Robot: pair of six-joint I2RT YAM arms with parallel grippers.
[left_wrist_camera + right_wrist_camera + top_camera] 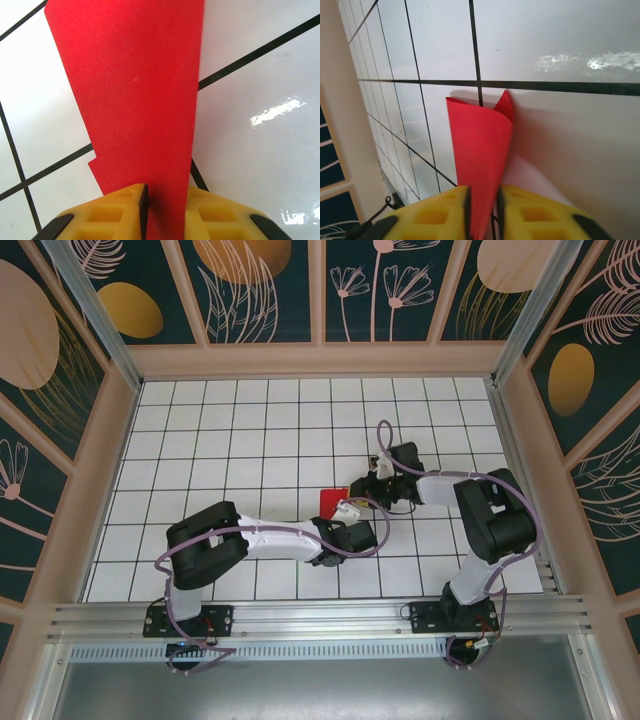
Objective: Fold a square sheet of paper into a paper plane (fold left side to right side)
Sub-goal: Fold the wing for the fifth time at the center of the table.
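- Where the two arms meet, just right of the table's middle, sits the square sheet of paper (329, 502). It is bright red, thin, and already doubled over into a narrower strip rather than lying as an open square. In the right wrist view its far end curls over itself in a rounded, uncreased bend, with one corner poking up behind.
- Condition of fold: judged partway. The layers overlap unevenly, and the left wrist view shows a small stepped offset along the lower left edge, so the crease likely needs pressing flat.
- Left gripper (165, 195): yellow fingers narrowly parted, with red paper filling the gap between them. Whether the pads actually pinch it cannot be told. It is placed at one end of the strip, probably to anchor that end while the flap is worked.
- Right gripper (482, 195): fingers likewise a slit apart, straddling the curled layers. Grip or mere enclosure cannot be told. It is set at the paper's right edge, close beside the left gripper, seemingly to carry the flap across and hold the edges matched.
- Table (250, 440): glossy white tiles with black grid lines, a straight reference for aligning edges. The paper rests on or just above it; contact is unclear.
- Surround: wooden frame with dark floral panels (260, 290), well apart from the work.
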